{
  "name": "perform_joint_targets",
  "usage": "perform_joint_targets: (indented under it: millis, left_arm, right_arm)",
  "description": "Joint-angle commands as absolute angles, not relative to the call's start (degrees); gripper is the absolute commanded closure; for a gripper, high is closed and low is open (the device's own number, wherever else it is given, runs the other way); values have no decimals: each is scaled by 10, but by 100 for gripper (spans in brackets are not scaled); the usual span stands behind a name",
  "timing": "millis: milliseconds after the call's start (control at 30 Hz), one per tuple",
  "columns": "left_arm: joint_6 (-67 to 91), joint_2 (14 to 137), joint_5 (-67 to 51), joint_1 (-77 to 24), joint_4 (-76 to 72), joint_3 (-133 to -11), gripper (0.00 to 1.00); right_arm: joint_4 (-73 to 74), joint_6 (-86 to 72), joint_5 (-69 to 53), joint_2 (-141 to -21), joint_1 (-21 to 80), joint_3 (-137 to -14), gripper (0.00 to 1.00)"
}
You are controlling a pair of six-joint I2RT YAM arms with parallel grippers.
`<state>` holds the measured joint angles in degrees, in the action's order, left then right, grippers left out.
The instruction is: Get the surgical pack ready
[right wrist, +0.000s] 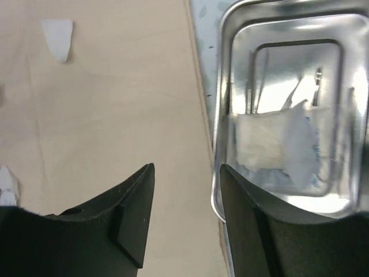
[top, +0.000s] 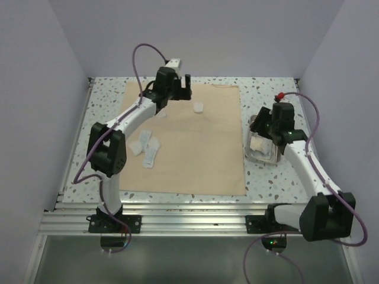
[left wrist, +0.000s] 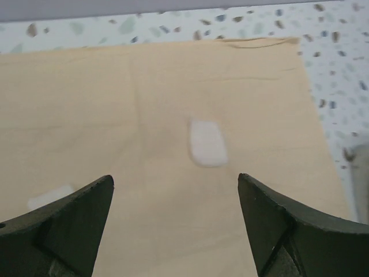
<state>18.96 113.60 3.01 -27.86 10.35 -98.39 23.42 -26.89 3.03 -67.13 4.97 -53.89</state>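
**A:** Your left hand [left wrist: 176, 179] is spread wide with nothing in it, over the cloth [left wrist: 86, 115]. One packet [left wrist: 207, 143] lies flat just ahead of it, in line with the gap between the fingers.

**B:** How will that packet handle?

**A:** Light and soft, I'd say, and lying flush on the fabric. Pinch it shallow across its long sides, or you may gather cloth with it.

**B:** And your right hand [right wrist: 187, 168]?

**A:** Its fingers are parted with nothing between them. It hangs over the cloth's edge. There's cloth under the left finger, and the tray [right wrist: 222, 115] is ahead and to the right, with its near corner beside the right finger.

**B:** What's in the tray?

**A:** A crumpled gauze [right wrist: 271, 144] pack lying over slim instruments [right wrist: 256, 75]. The gauze looks squashy and almost weightless, so take it by the bulge. The instruments look stiff and thin, and they're probably slick on steel. You can't count them through the glare.

**B:** And the tray itself?

**A:** It's rigid and polished, so likely slippery. The rim is your only hold, with one finger inside the wall and one outside. It sits on the worktop [left wrist: 340, 69] right at the cloth's edge, though I can't tell whether it overlaps. Lift it from one side and the contents could slide.

**B:** And the cloth?

**A:** It's limp and spread flat, so take it by a corner. It will drag whatever lies on it, and more packets [top: 147, 148] sit well behind your left hand.
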Motion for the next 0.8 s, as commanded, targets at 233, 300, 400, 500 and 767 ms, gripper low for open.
perform_joint_targets:
  millis: [233,300,400,500,767]
  left_arm:
    - [214,1123,27,-146,108,-876,7]
    - [218,1113,30,-134,92,-853,5]
    - [242,1102,31,-115,76,-825,5]
    - [258,1088,24,-97,51,-789,5]
    - [267,1059,9,-76,-11,-732,5]
  right_arm:
    - [37,-344,-83,-935,160,-676,40]
    - [8,-387,-85,-992,166,-699,39]
    - [-64,-444,-80,-1064,180,-729,39]
    - [-102,-485,-73,-1148,199,-783,38]
    - [-136,-527,-50,-1271,216,-881,40]
